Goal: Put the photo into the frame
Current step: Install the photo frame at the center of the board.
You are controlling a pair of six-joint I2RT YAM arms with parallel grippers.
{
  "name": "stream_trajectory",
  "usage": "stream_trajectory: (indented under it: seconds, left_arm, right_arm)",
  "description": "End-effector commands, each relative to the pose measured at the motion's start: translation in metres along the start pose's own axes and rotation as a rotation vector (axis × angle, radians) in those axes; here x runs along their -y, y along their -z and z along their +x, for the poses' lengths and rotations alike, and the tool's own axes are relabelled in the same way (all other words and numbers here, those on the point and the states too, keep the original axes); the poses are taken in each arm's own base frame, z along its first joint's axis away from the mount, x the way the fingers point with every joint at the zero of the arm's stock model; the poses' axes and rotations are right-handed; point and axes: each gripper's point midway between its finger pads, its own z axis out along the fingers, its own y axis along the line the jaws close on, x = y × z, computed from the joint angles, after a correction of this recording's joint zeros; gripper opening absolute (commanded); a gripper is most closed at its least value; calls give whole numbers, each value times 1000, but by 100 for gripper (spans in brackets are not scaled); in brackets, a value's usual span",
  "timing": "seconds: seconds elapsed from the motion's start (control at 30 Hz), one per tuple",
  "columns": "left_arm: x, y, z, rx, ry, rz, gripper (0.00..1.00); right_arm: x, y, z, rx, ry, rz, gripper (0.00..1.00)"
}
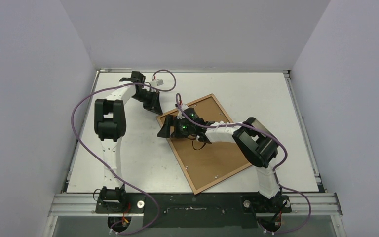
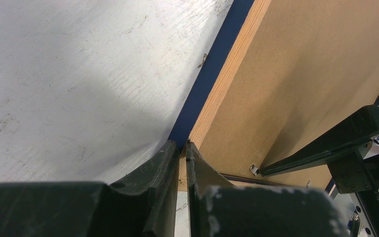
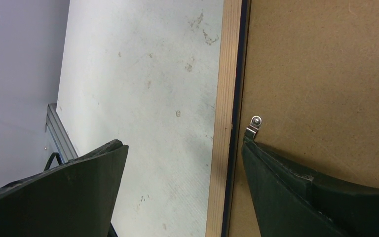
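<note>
On my left, the left gripper (image 1: 153, 104) sits at the far-left corner of the frame (image 1: 222, 180), which lies at a slant on the table (image 1: 143, 168), a little right of the middle, with its wood-brown side up. From the left wrist camera I see the claw (image 2: 181, 144) pinched nearly together on the frame's corner. The light wood rail (image 2: 224, 84) runs up and away from between the two fingers, with a strip of the dark blue side showing along its outer edge.

Inside the rails lies the brown backing board (image 1: 212, 158), and a small metal tab (image 3: 253, 124) sits at its edge.

Further right, the right gripper (image 1: 167, 131) is down over the frame's left rail, just nearer to me than the left claw. Its wrist camera shows the jaws spread wide and holding nothing. They straddle the rail (image 3: 222, 98), one finger (image 3: 69, 182) over bare table, the other (image 3: 296, 187) over the board, its tip right at the tab
</note>
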Motion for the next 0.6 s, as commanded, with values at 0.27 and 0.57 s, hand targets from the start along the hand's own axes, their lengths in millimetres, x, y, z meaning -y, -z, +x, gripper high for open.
stream_trajectory:
  seconds: [0.27,0.57]
  left_arm:
    - [-1,10,1,6,-16,-24,8]
    - [0,10,2,4,-17,-20,8]
  right_arm:
    - [-2,-17,-7,12,22,-9,90]
    - [-12,-17,-17,22,44,-33,90]
